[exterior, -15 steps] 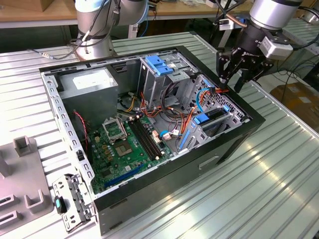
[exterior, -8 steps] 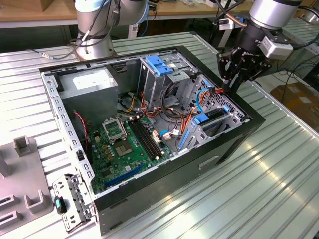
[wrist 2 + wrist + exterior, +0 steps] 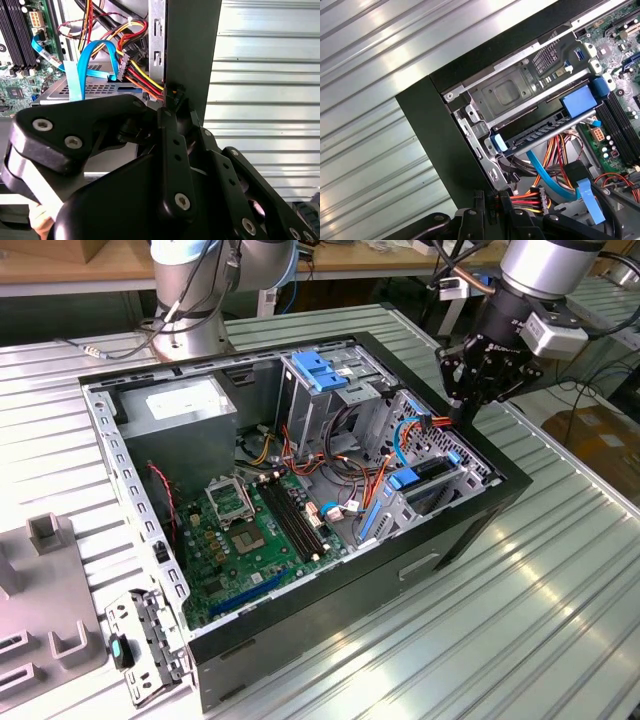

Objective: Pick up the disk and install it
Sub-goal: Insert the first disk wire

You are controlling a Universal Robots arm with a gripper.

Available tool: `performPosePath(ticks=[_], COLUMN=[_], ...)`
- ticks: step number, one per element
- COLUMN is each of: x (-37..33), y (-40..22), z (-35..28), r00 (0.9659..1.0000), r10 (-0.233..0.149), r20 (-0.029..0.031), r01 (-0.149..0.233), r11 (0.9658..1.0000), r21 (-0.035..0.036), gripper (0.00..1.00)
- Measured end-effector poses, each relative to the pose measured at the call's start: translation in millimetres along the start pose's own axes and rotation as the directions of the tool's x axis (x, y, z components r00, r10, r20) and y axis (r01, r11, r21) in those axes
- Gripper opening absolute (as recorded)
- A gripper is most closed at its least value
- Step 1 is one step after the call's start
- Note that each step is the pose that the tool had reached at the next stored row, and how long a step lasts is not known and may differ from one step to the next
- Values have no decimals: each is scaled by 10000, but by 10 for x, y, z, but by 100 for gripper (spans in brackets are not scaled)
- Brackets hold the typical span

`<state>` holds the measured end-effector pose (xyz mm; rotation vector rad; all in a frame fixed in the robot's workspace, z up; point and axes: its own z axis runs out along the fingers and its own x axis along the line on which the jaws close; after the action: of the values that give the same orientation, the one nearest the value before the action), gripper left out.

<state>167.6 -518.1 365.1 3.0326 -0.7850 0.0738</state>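
Disk check: the flat silver-grey hard drive with blue side rails (image 3: 545, 131) sits in the bay of the black computer case (image 3: 330, 625). End effector (image 3: 463, 412) clenched beside red-and-yellow cables (image 3: 142, 82); I'd press squarely, sparing wires.

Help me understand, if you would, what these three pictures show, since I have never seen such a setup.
The exterior view is taken from off the machine. It shows a silver-grey robot arm reaching over an open black desktop computer case that lies on a ribbed metal table. At the arm's end is its black tool, the part that grasps. The two wrist views come from cameras riding on the arm, so they look past the tool into the case. The flat silver-grey disk with blue plastic side rails already sits in a metal bay at the case's corner. The tool hangs close to the red, yellow and black cables beside it.
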Motion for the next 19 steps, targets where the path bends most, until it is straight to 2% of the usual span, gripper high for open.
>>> performPosePath(ticks=[4,7,13,14,16,19], x=[3,0,-1,-1,5,7], y=[-5,-32,-37,-38,-39,-40], z=[0,0,-1,-10,-74,-84], r00=[10000,10000,10000,10000,10000,10000], r10=[-1,-1,-1,-2,-3,-1], r20=[0,3,2,3,18,23], r01=[1,1,1,2,3,1], r11=[10000,10000,10000,10000,10000,10000], r21=[0,-2,-4,-6,-10,-15], gripper=[25,25,24,18,17,17])
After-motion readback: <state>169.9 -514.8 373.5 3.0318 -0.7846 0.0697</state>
